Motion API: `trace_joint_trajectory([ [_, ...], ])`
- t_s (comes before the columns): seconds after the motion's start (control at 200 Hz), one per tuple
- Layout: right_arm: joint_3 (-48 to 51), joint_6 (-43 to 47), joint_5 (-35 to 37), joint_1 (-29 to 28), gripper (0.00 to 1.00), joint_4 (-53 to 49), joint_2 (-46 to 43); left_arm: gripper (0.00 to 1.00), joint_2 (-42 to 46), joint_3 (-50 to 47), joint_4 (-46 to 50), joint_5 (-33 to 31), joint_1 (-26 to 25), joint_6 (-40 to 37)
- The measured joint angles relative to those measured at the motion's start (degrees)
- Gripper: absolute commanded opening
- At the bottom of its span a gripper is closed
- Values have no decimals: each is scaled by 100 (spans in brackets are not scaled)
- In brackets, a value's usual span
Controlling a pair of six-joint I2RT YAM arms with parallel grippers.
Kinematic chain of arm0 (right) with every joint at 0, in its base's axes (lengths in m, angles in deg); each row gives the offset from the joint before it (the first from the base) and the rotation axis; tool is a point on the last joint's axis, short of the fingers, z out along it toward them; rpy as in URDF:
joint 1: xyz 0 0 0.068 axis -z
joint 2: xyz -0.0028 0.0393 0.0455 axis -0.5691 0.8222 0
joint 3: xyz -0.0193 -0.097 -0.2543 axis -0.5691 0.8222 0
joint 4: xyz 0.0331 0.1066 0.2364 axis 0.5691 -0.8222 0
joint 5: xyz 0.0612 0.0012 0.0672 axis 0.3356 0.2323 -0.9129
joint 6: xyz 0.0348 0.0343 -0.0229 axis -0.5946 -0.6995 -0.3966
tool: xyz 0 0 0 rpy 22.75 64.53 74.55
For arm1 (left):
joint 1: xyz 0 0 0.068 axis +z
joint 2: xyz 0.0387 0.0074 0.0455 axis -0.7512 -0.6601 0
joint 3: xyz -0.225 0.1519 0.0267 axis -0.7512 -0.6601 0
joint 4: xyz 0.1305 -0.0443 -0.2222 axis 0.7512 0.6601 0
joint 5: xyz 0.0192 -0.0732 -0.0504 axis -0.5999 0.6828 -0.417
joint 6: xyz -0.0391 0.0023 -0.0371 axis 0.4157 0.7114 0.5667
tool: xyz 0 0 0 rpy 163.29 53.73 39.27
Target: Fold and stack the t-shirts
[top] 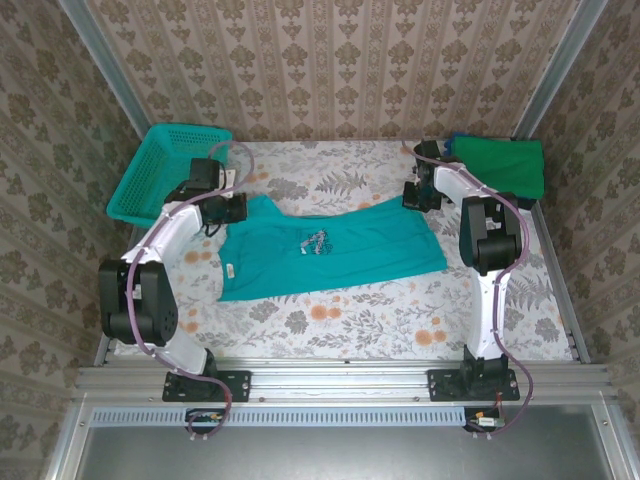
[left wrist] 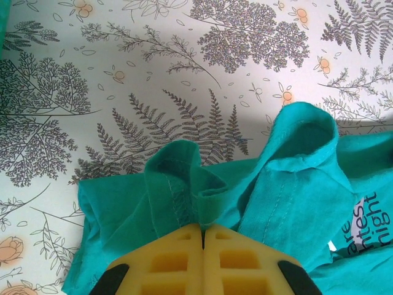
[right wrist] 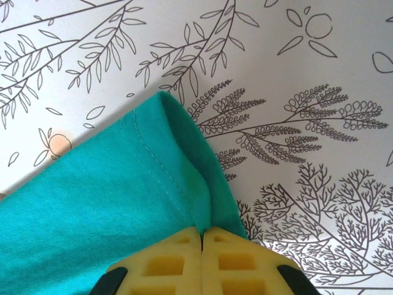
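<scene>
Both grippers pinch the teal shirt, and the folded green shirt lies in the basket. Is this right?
Not quite. The green shirt is not in the basket; it lies on the table at the far right corner, as the top view shows. The left gripper and right gripper do both pinch the teal shirt.

In the top view, the print (top: 315,243) on the teal t-shirt (top: 330,255) was too small to read, and the tips of the left claw (top: 236,208) and right claw (top: 412,192) lay hidden beneath their own housings. In the left wrist view, the black lettering (left wrist: 368,224) was cut off by the right edge. The right arm (top: 487,235) partly covered the green t-shirt (top: 505,160), and too little of the dark blue cloth (top: 462,138) beneath showed to identify it.
</scene>
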Motion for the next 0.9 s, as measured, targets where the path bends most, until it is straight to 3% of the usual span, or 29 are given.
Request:
trace_joint_trajectory([
  [0.24, -55, 35, 33, -74, 8, -315, -396, 0, 0, 31, 20, 57, 37, 0],
  [0.43, -726, 125, 92, -87, 12, -669, -555, 0, -2, 638, 125, 114, 42, 0],
  [0.58, -1530, 192, 153, -48, 14, -1060, -323, 0, -120, 1333, 118, 258, 66, -48],
  [0.62, -1700, 205, 160, -26, 5, -1126, -229, 0, -181, 1443, 111, 308, 68, -68],
  [0.645, -1764, 256, 157, -7, 4, -1156, -177, 0, -223, 1488, 96, 345, 68, -87],
  [0.78, -1856, 306, 153, 85, 17, -1296, 85, 0, -481, 1517, 90, 516, 66, -122],
  [0.9, -1915, 343, 151, 129, 16, -1392, 385, 0, -728, 1515, 87, 632, 66, -149],
])
